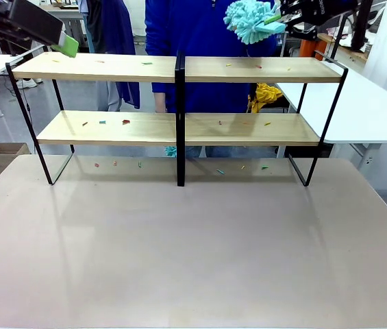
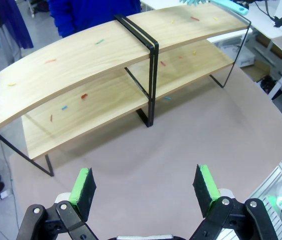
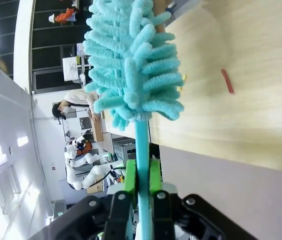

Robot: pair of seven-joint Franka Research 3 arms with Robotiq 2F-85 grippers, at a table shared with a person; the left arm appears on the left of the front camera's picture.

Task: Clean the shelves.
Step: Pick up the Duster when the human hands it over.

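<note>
The wide table (image 1: 193,274) carries the shelves (image 1: 111,67) across its far half. The long side faces the robot, so both boards can be reached from the near side. The person (image 1: 207,41) in blue stands just behind the rack at the far edge, one hand showing between the boards.

The right gripper (image 1: 290,19) is high at the far right. Its jaws are clamped together on the thin teal handle of the duster (image 1: 249,20), low on the stem, as the right wrist view (image 3: 141,175) shows. Judging by this hold, the fluffy head (image 3: 131,60) is kept out in front so that it can sweep a board while the fingers stay off the wood.

The left gripper (image 2: 145,187) holds nothing, and its green pads stand wide apart. It hangs up at the left, probably parked out of the duster's way.

Small coloured scraps (image 1: 126,122) lie scattered on both boards and on the table beneath the rack. None looks gathered yet, so the sweeping seems barely begun.

Relative to the right gripper, the top board's right half lies below and to the left, and the duster head hovers over it without touching. Relative to the left gripper, the rack sits ahead and lower, its left end nearest.
</note>
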